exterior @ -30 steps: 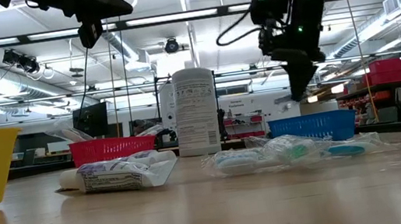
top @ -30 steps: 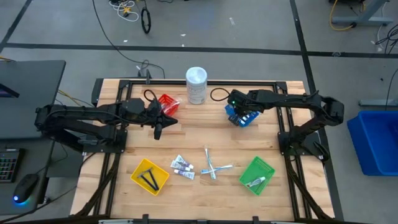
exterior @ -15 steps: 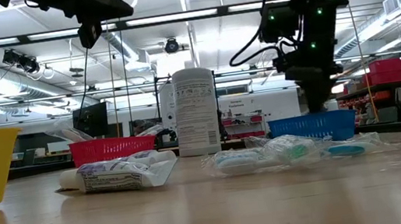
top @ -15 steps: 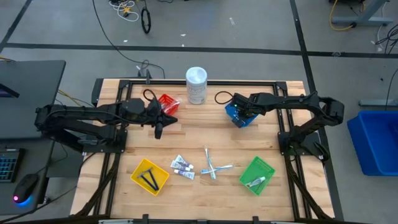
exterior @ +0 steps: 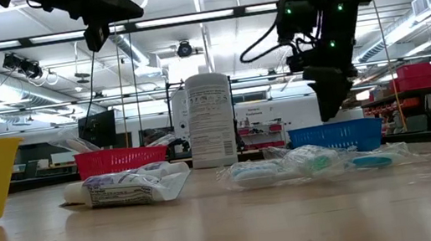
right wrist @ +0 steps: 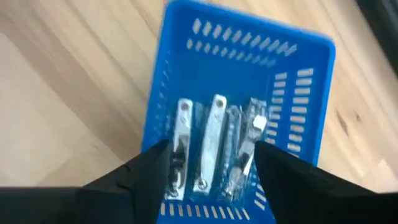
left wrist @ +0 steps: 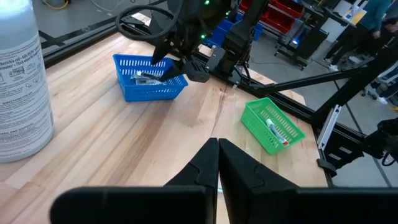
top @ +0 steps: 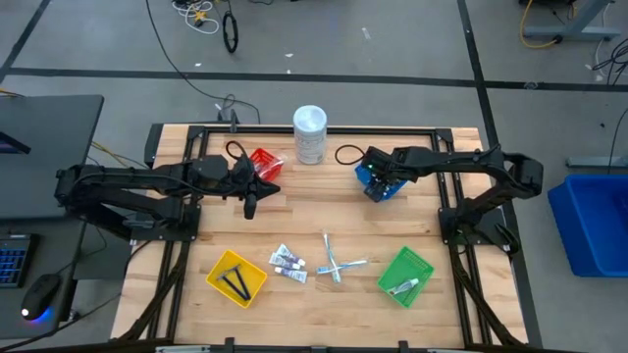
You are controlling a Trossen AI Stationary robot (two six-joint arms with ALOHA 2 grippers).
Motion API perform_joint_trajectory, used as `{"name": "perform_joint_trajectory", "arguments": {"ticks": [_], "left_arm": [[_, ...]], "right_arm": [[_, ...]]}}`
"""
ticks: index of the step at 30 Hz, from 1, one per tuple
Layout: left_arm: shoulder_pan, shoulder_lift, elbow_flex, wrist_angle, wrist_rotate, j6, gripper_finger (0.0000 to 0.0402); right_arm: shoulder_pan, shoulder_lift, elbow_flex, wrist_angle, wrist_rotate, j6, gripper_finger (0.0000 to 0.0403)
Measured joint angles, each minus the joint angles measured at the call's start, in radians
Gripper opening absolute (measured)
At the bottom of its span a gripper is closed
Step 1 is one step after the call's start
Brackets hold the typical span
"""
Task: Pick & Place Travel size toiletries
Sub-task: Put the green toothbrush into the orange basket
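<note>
Yellow plastic marks the left end of your table: the yellow basket (top: 236, 277) near the front edge holds thin black pieces (top: 236, 284), and above the middle of the left half your left gripper (top: 249, 205) hangs idle with its fingers pressed together on nothing. Just behind it the red basket (top: 264, 162) sits beside the tall white container (top: 310, 133) at the back edge. At the front middle, the white tubes (top: 287, 262) and the slim pale sticks (top: 337, 263) lie loose on the bare wood, not yet sorted. Moving right, the change is at the blue basket (top: 376, 183) near the back right: a second ago your right gripper (top: 377, 186) was nearly shut above it, half a second ago it had dipped into it, and now its fingers are spread wide and empty, with silvery metal pieces (right wrist: 211, 149) lying in the basket. You can count that drop as done, so the next pick should come from the front-middle pile. At the front right, the green basket (top: 405, 276) already holds one item.
</note>
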Motion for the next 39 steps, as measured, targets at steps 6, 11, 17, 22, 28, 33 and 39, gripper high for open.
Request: {"name": "perform_joint_trajectory", "arguments": {"ticks": [6,11,17,22,28,33,39], "left_arm": [[0.0,0.0,0.0,-0.001,-0.008,0.005,0.001],[0.0,0.0,0.0,-0.008,-0.008,0.006,0.0014],[0.0,0.0,0.0,-0.009,-0.033,0.006,0.0017],[0.0,0.0,0.0,-0.008,-0.051,0.006,0.0018],[0.0,0.0,0.0,-0.006,-0.052,0.006,0.0018],[0.0,0.0,0.0,-0.002,-0.053,0.006,0.0018],[0.0,0.0,-0.001,0.002,-0.053,0.006,0.0018]], "right_arm": [[0.017,-0.048,0.033,0.037,0.001,-0.027,0.0242],[0.058,-0.087,0.035,0.117,-0.002,-0.027,0.023],[0.148,-0.091,0.035,0.193,-0.032,-0.024,0.0232],[0.241,-0.091,0.035,0.219,-0.028,0.052,0.0246],[0.352,-0.076,0.035,0.245,-0.025,0.147,0.0254],[0.435,-0.048,0.035,0.25,-0.026,0.232,0.025],[0.504,-0.017,0.035,0.247,-0.026,0.408,0.0247]]}}
